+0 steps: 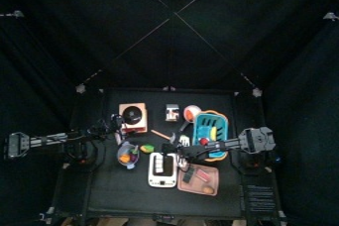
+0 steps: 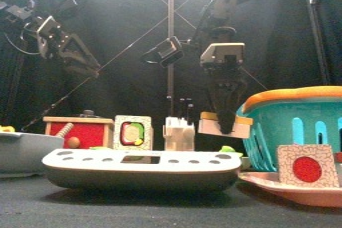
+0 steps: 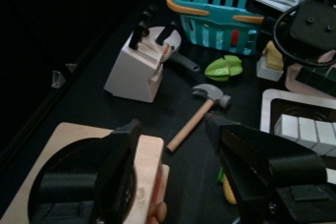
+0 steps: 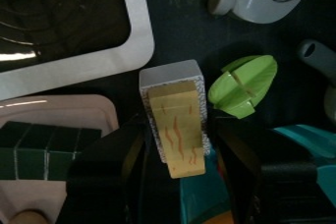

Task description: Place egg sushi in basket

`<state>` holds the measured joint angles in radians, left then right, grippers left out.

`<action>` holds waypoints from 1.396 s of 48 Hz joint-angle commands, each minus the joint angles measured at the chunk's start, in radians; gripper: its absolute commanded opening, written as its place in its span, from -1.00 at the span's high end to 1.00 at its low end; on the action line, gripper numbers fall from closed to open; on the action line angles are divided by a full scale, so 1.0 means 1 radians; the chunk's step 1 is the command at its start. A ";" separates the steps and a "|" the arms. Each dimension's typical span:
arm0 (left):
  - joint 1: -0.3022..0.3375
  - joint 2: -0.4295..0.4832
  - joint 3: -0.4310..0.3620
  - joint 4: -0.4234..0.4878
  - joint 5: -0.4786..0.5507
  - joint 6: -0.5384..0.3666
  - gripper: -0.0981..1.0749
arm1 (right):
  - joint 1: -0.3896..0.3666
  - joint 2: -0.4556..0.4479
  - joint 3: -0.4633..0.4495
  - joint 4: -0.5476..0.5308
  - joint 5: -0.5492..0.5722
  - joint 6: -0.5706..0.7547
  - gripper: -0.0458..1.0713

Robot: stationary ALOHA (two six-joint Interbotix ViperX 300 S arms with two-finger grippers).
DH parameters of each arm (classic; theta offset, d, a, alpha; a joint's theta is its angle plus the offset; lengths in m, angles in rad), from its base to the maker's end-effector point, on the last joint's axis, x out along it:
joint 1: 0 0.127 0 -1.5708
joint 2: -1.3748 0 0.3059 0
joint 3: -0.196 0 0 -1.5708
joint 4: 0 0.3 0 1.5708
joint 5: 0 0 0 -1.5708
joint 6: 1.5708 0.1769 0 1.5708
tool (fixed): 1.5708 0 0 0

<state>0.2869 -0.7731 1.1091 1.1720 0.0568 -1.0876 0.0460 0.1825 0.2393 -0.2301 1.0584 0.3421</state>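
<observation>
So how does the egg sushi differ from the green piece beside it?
The egg sushi is a long yellow slab on a white block; the green piece is a rounded lime oval with a centre crease. The egg sushi is held up between the jaws of the right hand; the green piece lies outside them. Both are small and close together.

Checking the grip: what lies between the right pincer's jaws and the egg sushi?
Nothing: in the right wrist view the right pincer grips the egg sushi, with no object between.

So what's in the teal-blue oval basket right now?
The teal-blue oval basket shows a red piece and a yellow piece where its interior is visible; the near part is hidden under the right arm. The yellow-topped egg sushi is outside it.
</observation>
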 commanded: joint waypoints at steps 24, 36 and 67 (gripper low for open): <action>0.002 -0.089 0.015 -0.049 0.124 0.003 -0.71 | -0.064 -0.275 0.034 -0.112 -0.048 0.431 -0.33; 0.006 -0.161 0.026 -0.100 0.275 -0.008 -0.71 | -0.196 -0.367 0.104 -0.137 -0.038 0.646 -0.32; 0.015 -0.186 0.025 -0.262 0.339 -0.008 -0.71 | -0.331 -0.581 0.374 -0.043 -0.032 0.873 -0.32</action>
<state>0.3007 -0.9603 1.1490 0.9050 0.3988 -1.0968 -0.2592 -0.3666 0.5890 -0.3114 1.0446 1.1842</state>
